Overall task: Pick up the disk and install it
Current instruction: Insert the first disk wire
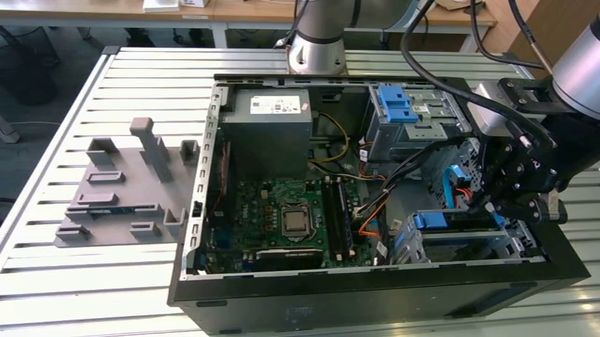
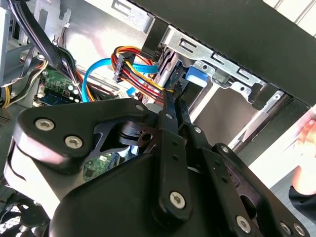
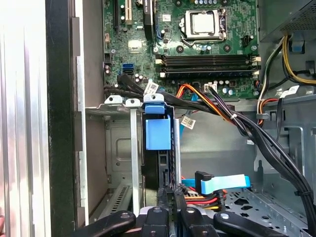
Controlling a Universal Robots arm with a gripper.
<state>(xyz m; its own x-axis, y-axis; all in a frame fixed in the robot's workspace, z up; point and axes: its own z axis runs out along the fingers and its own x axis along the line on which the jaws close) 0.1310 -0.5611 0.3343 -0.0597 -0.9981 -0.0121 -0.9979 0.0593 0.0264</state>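
At the exterior view's lower right, the black gripper (image 1: 513, 203) hangs over the open black computer case (image 1: 375, 295). Its fingers (image 3: 168, 210) are nearly closed around the edge of the blue-framed silver disk (image 3: 159, 148), which stands in the grey metal drive bay (image 3: 118, 163).

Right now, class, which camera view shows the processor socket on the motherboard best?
The first wrist view: the processor socket faces the camera, unobstructed, above the memory slots. The exterior view shows it whole but smaller. In the second wrist view the hand blocks most of the board.

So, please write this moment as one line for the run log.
gripper: inside the computer case, at drive bay | disk: standing in bay slot, blue carrier showing | fingers: closed around disk edge
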